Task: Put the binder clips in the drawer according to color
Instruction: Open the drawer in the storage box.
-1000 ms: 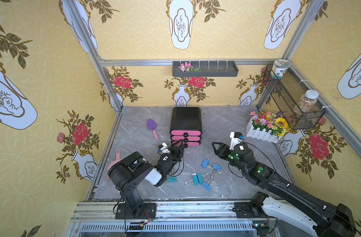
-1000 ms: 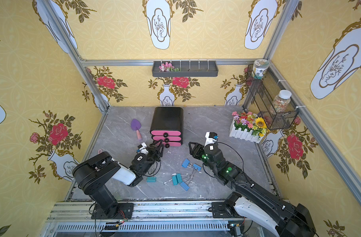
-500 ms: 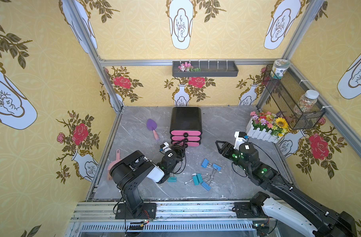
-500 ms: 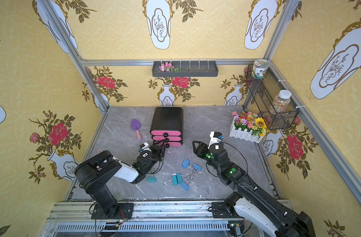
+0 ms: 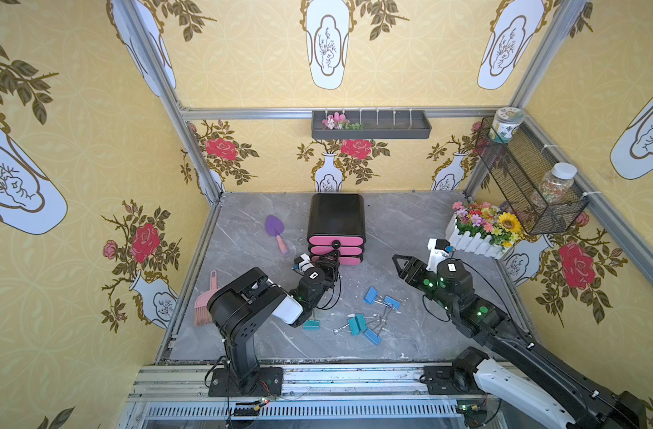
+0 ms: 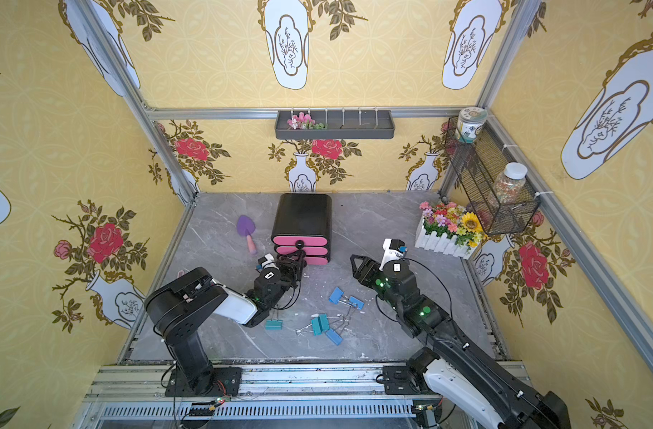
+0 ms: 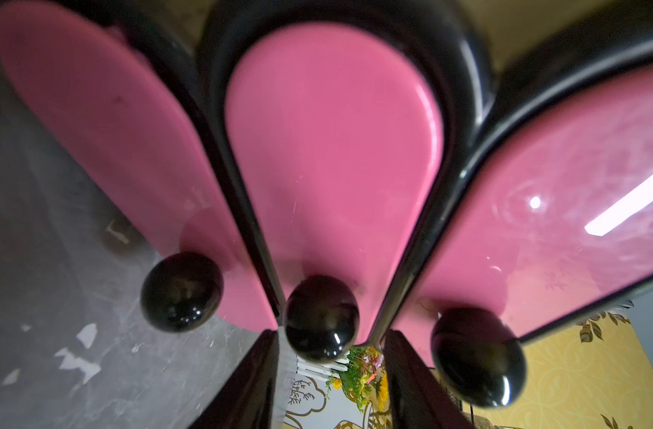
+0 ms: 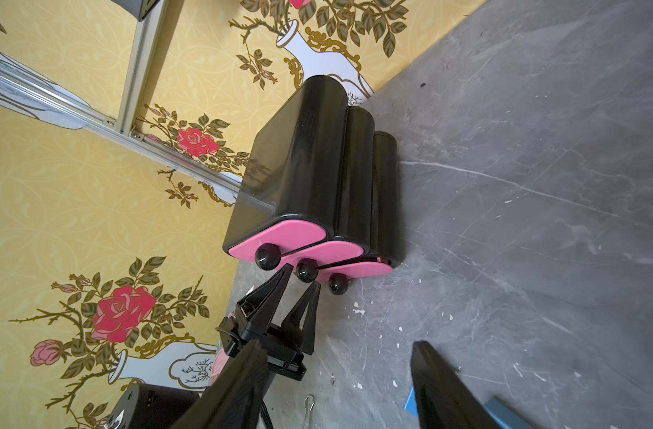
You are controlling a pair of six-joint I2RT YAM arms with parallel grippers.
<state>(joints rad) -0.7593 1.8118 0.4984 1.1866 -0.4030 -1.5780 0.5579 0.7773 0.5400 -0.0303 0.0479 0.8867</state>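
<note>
The drawer (image 5: 336, 217) is a black cabinet with three pink fronts, all pushed in. My left gripper (image 5: 334, 257) is at its middle knob (image 7: 321, 317), open, with one finger on each side of the knob and a gap showing. My right gripper (image 5: 398, 262) hovers right of the drawer, open and empty. Binder clips lie on the grey floor in front. Two are blue (image 5: 370, 294) (image 5: 391, 301), a third blue one (image 5: 372, 337) is nearer, a teal pair (image 5: 356, 324) lies beside it, and one teal clip (image 5: 311, 325) sits by my left arm.
A purple trowel (image 5: 275, 228) lies left of the drawer and a pink brush (image 5: 206, 301) by the left wall. A white picket flower box (image 5: 477, 232) stands at the right, under a wire basket (image 5: 529, 185) holding jars. A dark shelf (image 5: 369, 125) hangs on the back wall.
My left gripper has crept forward to the middle knob and its jaws have spread a little. My right arm has drifted slightly to the right.
</note>
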